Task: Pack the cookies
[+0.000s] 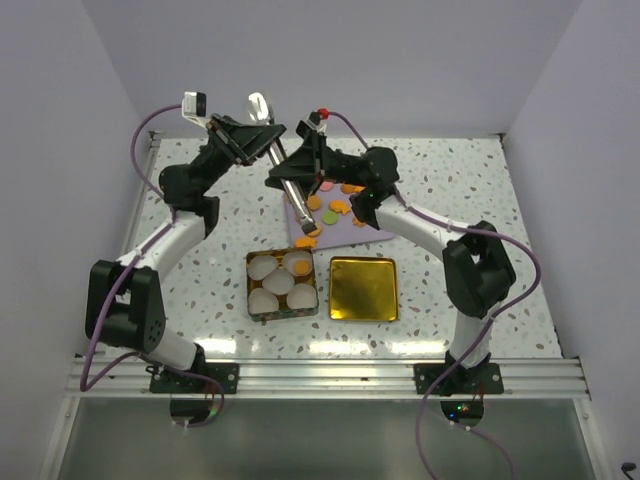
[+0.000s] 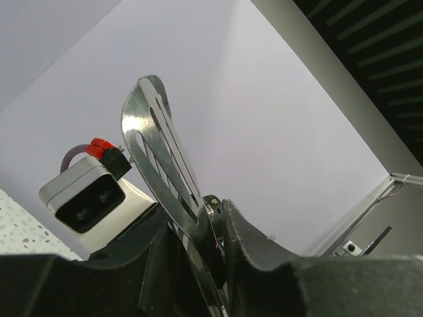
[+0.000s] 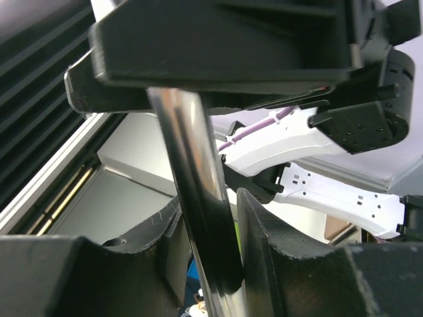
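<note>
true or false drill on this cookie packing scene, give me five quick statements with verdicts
1. The white paper cups sit inside the tin. True.
2. The gold lid lies left of the tin in the top view. False: it lies to the tin's right.
3. The right end effector grips the spatula by its handle. True.
4. The spatula lies flat in the tin. False: it is held up in the air.
5. All the cookies are packed in the cups. False: many lie on the purple mat.
</note>
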Robot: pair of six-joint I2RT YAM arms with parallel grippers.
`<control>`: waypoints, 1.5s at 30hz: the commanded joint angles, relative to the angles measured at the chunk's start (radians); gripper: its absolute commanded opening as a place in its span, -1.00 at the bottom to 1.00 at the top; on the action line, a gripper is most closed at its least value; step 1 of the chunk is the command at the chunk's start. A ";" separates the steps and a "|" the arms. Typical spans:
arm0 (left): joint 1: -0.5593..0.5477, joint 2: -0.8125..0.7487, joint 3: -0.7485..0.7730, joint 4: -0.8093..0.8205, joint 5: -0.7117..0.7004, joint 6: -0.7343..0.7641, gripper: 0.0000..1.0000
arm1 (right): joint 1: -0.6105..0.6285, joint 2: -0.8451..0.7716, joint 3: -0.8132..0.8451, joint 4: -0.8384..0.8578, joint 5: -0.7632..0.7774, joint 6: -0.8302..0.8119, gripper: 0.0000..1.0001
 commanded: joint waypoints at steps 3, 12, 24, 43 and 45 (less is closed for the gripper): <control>0.016 -0.029 0.034 0.068 0.049 -0.014 -0.62 | 0.001 0.005 0.043 -0.051 0.005 0.056 -0.19; 0.064 -0.080 -0.010 -0.101 0.104 0.033 -0.91 | 0.001 -0.049 0.167 -0.655 -0.066 -0.388 0.91; 0.091 -0.105 0.019 -0.443 0.108 0.165 -1.00 | 0.012 -0.109 0.387 -1.579 0.143 -1.154 0.97; 0.091 -0.095 0.057 -0.701 0.104 0.239 -0.78 | 0.115 -0.101 0.336 -1.455 0.194 -1.133 -0.03; 0.091 -0.094 0.059 -0.704 0.105 0.237 -0.75 | 0.113 -0.112 0.321 -1.441 0.198 -1.128 -0.07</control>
